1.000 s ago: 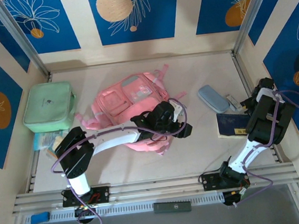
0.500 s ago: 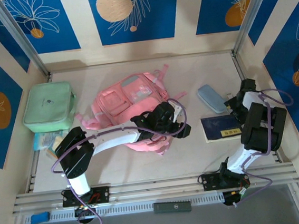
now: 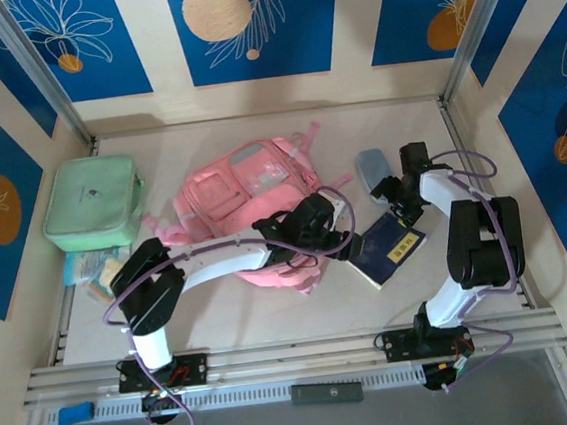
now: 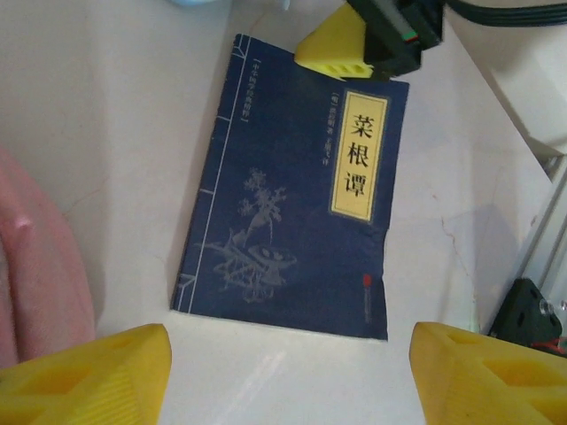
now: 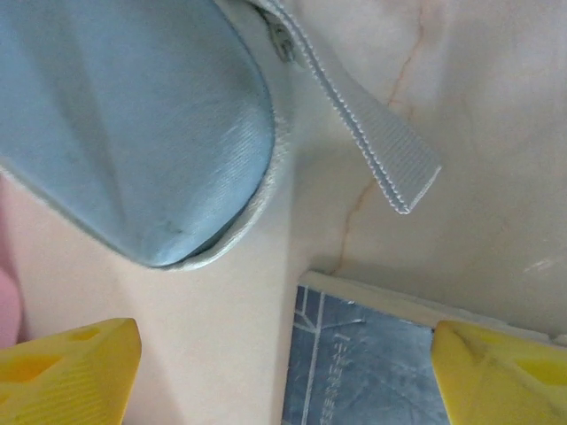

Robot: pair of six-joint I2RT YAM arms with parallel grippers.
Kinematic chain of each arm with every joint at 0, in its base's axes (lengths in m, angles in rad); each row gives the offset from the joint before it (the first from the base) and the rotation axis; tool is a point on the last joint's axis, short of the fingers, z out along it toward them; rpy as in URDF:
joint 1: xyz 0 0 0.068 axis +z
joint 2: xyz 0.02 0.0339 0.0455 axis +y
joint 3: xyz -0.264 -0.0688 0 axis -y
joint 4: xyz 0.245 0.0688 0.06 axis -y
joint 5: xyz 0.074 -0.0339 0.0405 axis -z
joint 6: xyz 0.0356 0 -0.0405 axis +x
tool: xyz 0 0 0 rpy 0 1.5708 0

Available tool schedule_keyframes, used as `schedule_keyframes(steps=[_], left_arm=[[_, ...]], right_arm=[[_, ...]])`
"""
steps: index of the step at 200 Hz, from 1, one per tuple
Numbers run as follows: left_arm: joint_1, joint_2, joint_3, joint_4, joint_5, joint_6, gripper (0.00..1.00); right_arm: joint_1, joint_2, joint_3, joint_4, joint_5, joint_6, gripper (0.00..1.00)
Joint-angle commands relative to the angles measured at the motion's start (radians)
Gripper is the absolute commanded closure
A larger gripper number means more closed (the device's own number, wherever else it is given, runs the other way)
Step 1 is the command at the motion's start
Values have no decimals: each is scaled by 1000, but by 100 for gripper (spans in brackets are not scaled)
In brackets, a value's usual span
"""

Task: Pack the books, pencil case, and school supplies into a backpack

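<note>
The pink backpack (image 3: 241, 191) lies in the middle of the top view. Just right of it, a dark blue book (image 3: 389, 250) lies flat on the table (image 3: 406, 125). The left gripper (image 3: 342, 239) hangs at the book's left side, wide open, holding nothing. The right gripper (image 3: 396, 208) is wide open and empty too. It sits between the book and the grey-blue pencil case (image 3: 371, 171) above it.

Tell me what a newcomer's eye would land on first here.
The pink backpack lies mid-table, a mint green bag at the far left. Right of the backpack, a navy book with a yellow label lies flat between the open left hand and open right hand, a grey-blue pencil case just beyond.
</note>
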Motion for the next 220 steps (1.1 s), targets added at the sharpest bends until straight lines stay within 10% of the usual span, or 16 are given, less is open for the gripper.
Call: schedule_keyframes(steps=[1,105,220], left_arm=[[-9,94,96,-37,-8,-59,28],[0,349,328,-186,-1,-122,44],[-53,222,154,-197,-14,-180,62]], right_arm=[[-66,-102,46,-99,-69,-73,14],[-233,-493,-344,-254,-244,-44,16],[-89,-324,-309,-169,-288,-105,13]])
